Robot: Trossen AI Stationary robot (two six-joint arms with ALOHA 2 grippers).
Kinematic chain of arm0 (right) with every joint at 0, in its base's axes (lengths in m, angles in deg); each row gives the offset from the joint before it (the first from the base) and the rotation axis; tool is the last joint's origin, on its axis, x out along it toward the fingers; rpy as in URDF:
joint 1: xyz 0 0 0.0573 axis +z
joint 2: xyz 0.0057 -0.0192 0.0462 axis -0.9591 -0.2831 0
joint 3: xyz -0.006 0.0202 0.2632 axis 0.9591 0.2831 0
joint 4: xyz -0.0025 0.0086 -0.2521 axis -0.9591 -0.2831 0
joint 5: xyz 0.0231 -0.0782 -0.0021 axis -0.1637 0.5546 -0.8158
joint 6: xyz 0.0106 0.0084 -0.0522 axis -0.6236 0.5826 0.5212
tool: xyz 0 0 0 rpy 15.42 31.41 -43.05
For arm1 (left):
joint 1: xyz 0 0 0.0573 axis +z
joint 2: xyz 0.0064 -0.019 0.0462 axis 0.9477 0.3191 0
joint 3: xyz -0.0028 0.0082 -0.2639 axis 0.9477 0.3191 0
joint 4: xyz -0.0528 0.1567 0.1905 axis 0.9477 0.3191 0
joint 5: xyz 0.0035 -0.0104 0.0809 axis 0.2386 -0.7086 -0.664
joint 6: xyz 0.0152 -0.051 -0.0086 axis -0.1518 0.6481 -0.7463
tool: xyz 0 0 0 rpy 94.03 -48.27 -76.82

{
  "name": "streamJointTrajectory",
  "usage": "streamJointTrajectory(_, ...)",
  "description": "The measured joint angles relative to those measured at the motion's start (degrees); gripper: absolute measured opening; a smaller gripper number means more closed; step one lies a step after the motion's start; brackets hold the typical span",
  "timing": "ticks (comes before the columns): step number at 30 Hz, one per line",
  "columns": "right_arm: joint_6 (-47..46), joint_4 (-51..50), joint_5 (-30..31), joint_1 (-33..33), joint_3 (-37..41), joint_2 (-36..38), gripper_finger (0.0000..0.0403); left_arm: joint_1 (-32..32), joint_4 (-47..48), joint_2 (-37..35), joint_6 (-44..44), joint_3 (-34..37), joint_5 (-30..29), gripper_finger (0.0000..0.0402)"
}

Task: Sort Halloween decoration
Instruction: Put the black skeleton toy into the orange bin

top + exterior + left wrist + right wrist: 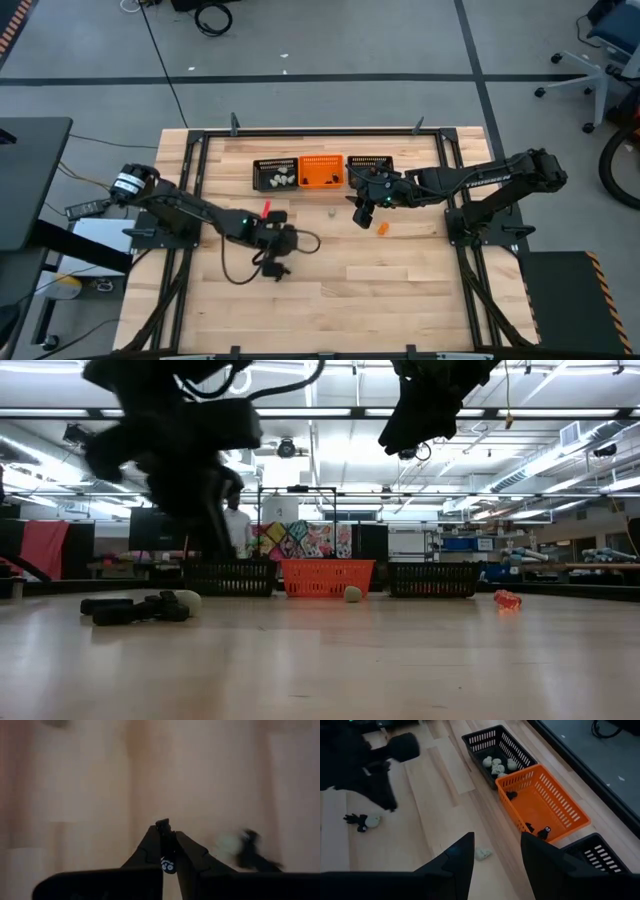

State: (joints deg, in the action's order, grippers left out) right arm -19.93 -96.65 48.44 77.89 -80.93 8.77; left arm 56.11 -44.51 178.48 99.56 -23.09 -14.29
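My left gripper point(284, 242) hangs above the table's middle left, shut on a small black trinket point(167, 864) with white marks. Beside it on the wood lie more black trinkets point(275, 268) and a pale one point(186, 600). My right gripper point(497, 855) stands open high above a pale trinket point(482, 853) that lies on the table. An orange trinket point(382, 228) lies to its right. The left black basket point(495, 742) holds pale trinkets. The orange basket point(555, 800) holds black trinkets. My left gripper pinches the black trinket between its two fingers point(152, 847). The trinket's top point(163, 824) sticks out past the fingertips. The fingers slant down from the table's left. The trinket is lifted clear of the wood.
Three mesh baskets stand in a row at the table's far edge; the right one is a black basket point(370, 165). A black frame point(200, 150) runs round the tabletop. A cable loops point(305, 240) beside the left gripper. Bare wood lies toward the near edge.
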Motion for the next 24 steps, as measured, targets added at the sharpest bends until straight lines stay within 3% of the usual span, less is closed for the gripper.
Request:
streamJointTrajectory(9, 0.00, 0.00, 0.02, 0.00, 0.00, 0.00, 0.0165, 8.47, -2.20, -0.09, -5.46, -3.04, -5.23, 0.0018)
streamJointTrajectory(16, 0.00, -0.02, 0.04, 0.00, 0.00, 0.00, 0.0165, 15.48, -9.93, -0.11, -11.32, -3.12, -5.80, 0.0018)
streamJointTrajectory(24, 0.00, -0.07, 0.04, 0.00, 0.00, 0.00, 0.0165, 21.94, -12.63, -0.11, -14.79, -3.14, -5.79, 0.0018)
